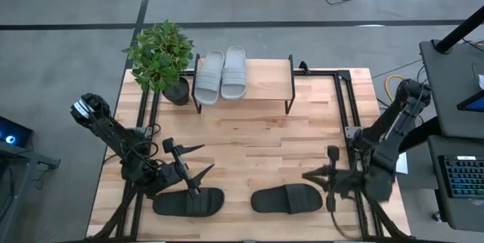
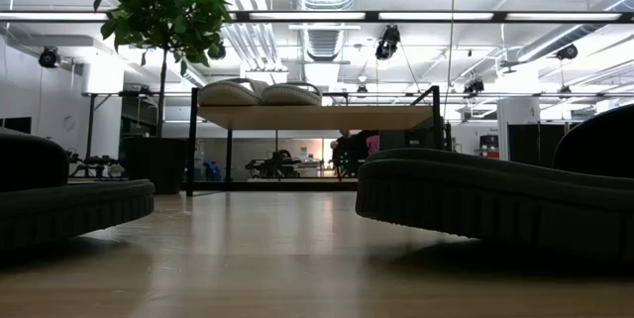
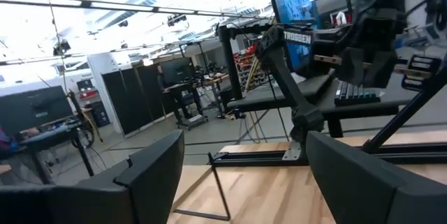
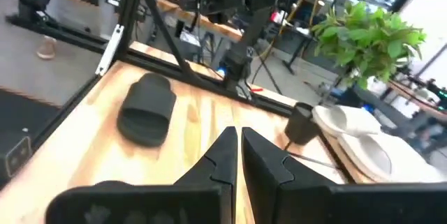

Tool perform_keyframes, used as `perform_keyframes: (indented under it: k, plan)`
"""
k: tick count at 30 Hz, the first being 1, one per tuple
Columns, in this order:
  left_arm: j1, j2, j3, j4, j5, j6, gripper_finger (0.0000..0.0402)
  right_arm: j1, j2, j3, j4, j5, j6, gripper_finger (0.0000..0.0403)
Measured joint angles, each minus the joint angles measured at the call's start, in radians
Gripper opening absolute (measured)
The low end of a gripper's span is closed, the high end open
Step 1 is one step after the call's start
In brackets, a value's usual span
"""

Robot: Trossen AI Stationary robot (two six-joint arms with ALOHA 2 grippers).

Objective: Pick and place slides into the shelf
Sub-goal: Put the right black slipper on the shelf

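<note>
Item one, my left gripper [image 1: 198, 161]: fingers spread wide with nothing between them, hanging well above the strap end of the left black slide [image 1: 189, 201], not touching it as far as I can tell from overhead; through its own wrist camera I see both dark fingers [image 3: 150, 175] set far apart over bare tabletop, with the right arm's column beyond. Item two, my right gripper [image 1: 316, 175]: fingers pressed together, empty, moving high above the table near the outer end of the right black slide [image 1: 287, 198]; its wrist camera shows the two fingers [image 4: 223, 155] meeting along a thin seam. Item three, black slides, two: both lying flat on the wooden table [image 1: 257, 144] near its front edge, apart from each other, one before each arm; in the low view they fill the foreground at either side, the left one [image 2: 69, 204] and the right one [image 2: 495, 199]. The right wrist camera catches the left black slide [image 4: 147, 116] resting sole-down. Item four, light grey slides [image 1: 221, 74], two: side by side and touching on the top board of the shelf [image 1: 265, 84], at its left end, toes pointing away from the arms. Item five, shelf: stands at the table's far edge, with the rest of its board bare. Item six, potted plant [image 1: 160, 57]: just beside the shelf's left end.
</note>
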Motion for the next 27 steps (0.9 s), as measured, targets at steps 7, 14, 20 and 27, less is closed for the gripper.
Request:
perform_keyframes:
  k: [7,14,20,27]
  plan:
    - [-0.005,-0.006,0.0,0.001,0.0,-0.021,0.0283,0.073,0.15,0.132,-0.115,-0.057,0.271,0.0013]
    - [-0.005,-0.012,0.001,0.001,0.0,-0.019,0.0283,0.104,0.308,0.229,-0.277,-0.181,0.389,0.0069]
    - [-0.005,-0.023,0.001,0.001,0.002,-0.011,0.0283,0.104,0.462,0.362,-0.678,-0.173,0.678,0.016]
    - [-0.006,-0.024,0.001,0.0,0.002,-0.011,0.0283,0.112,0.596,0.548,-1.309,-0.316,1.187,0.0202]
